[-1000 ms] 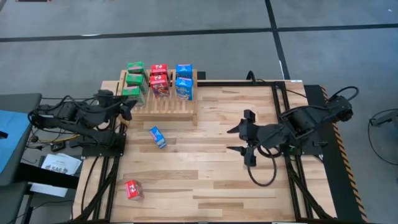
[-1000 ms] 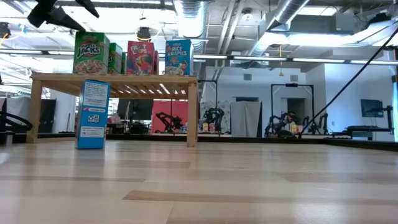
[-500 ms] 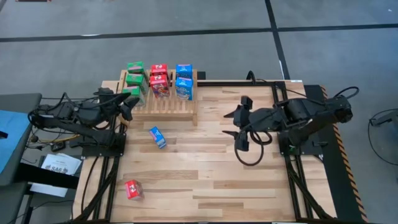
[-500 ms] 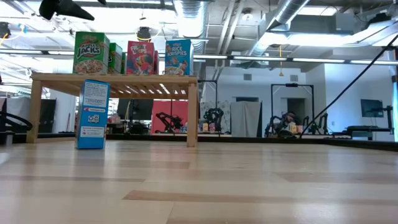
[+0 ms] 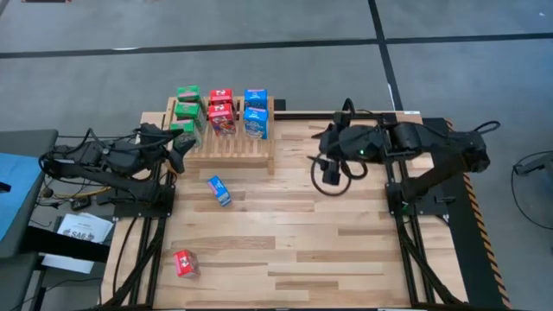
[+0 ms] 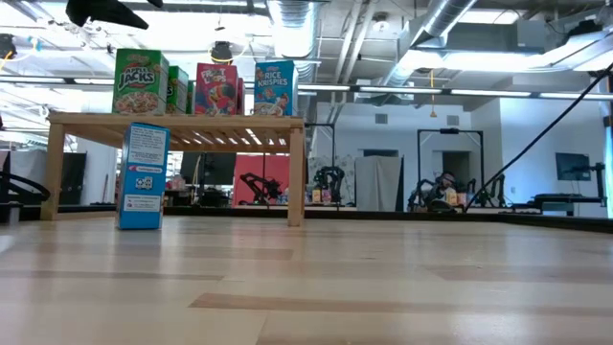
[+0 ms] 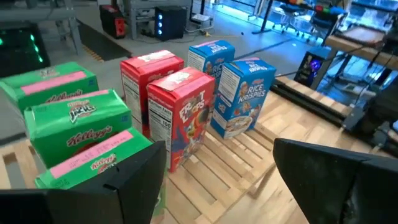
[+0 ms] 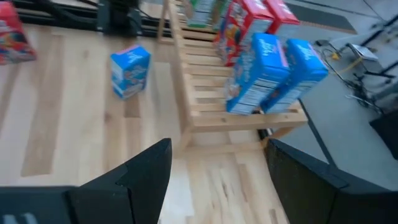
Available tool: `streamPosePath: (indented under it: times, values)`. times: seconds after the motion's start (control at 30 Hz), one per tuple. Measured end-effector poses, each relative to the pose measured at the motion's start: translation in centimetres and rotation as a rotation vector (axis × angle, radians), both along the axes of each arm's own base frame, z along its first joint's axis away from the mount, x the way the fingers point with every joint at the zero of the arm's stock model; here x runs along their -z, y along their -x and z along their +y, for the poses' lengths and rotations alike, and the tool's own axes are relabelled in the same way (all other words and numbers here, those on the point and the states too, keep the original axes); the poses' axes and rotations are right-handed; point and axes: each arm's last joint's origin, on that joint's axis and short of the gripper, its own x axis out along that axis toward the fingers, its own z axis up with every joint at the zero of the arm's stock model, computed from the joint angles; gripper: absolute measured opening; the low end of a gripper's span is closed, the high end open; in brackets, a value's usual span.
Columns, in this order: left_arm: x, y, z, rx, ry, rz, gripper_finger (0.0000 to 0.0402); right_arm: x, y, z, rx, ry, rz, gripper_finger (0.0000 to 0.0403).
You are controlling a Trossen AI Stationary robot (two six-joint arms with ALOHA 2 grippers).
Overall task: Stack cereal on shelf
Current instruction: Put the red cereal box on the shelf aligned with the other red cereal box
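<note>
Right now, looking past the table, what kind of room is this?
Probably a robotics lab or workshop. Exposed ducts run across the ceiling, other robot rigs stand in the background, and the plank table sits on a bare concrete floor.

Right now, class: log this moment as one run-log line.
shelf: seven boxes | blue box, red box: on table | left gripper: open, empty | right gripper: open, empty

Shelf (image 5: 226, 145) front slats bare; cereal boxes (image 5: 221, 112) crowd back half.
</note>
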Motion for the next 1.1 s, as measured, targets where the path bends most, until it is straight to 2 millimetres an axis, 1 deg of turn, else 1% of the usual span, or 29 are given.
streamPosePath:
  times: [0.17, 0.3, 0.47, 0.7, 0.77, 0.9, 1.03, 1.1]
  values:
    - [0.0, 0.0, 0.0, -0.002, 0.009, -0.010, 0.0286, 0.0, -0.1, -1.5, 0.056, -0.001, -0.007, 0.0286]
    - [-0.1, 0.0, 0.0, -0.002, 0.018, -0.023, 0.0286, -0.3, -0.2, -2.1, 0.082, -0.003, -0.042, 0.0286]
    - [-0.3, -0.2, -0.2, 0.061, 0.020, -0.032, 0.0286, -0.7, -0.6, -2.4, 0.092, -0.005, -0.096, 0.0286]
    - [-0.4, -0.2, -0.1, 0.040, 0.074, -0.095, 0.0286, -1.1, -0.8, -2.4, 0.092, -0.008, -0.142, 0.0286]
    - [-0.4, -0.3, -0.2, 0.049, 0.107, -0.114, 0.0286, -1.1, -0.8, -2.4, 0.099, -0.022, -0.149, 0.0286]
    - [-0.4, -0.4, -0.4, 0.150, 0.136, -0.106, 0.0286, -0.9, -1.0, -1.8, 0.110, -0.079, -0.180, 0.0286]
    - [-0.6, -0.8, -0.6, 0.210, 0.107, -0.089, 0.0286, 0.4, -1.5, -0.5, 0.046, -0.096, -0.153, 0.0286]
    - [-0.7, -0.9, -0.7, 0.241, 0.117, -0.098, 0.0286, 0.7, -1.5, 0.2, 0.030, -0.118, -0.160, 0.0286]
